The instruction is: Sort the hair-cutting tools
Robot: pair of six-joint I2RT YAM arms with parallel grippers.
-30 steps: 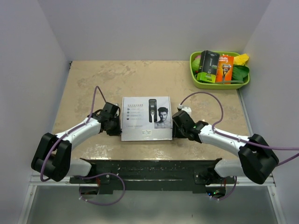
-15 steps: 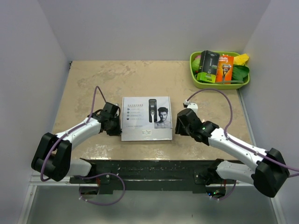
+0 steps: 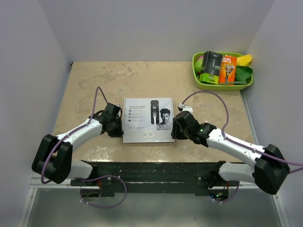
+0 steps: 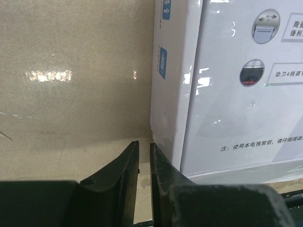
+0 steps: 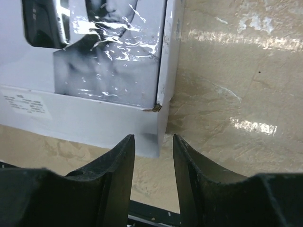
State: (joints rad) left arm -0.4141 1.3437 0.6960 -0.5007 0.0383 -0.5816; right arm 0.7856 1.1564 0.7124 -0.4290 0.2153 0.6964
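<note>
A flat white box (image 3: 147, 119) printed with a clipper and a man's face lies closed in the middle of the table. The clipper, combs and cord themselves are out of view. My left gripper (image 3: 115, 126) sits low against the box's left side, its jaws almost together with nothing between them (image 4: 144, 144); the box wall (image 4: 175, 85) is just right of the fingertips. My right gripper (image 3: 177, 127) is at the box's right near corner, with its jaws apart and empty (image 5: 154, 137), and the box corner (image 5: 161, 113) is just ahead of the gap.
A green tray (image 3: 222, 87) stands at the far right corner, holding a black-and-green pack (image 3: 210, 66), an orange razor pack (image 3: 227, 69) and yellow and green items. Purple cables loop over both arms. Grey walls close in the table on three sides.
My right gripper drew back slightly from the box, then came back to its right near corner. The left arm and the box have not moved.
</note>
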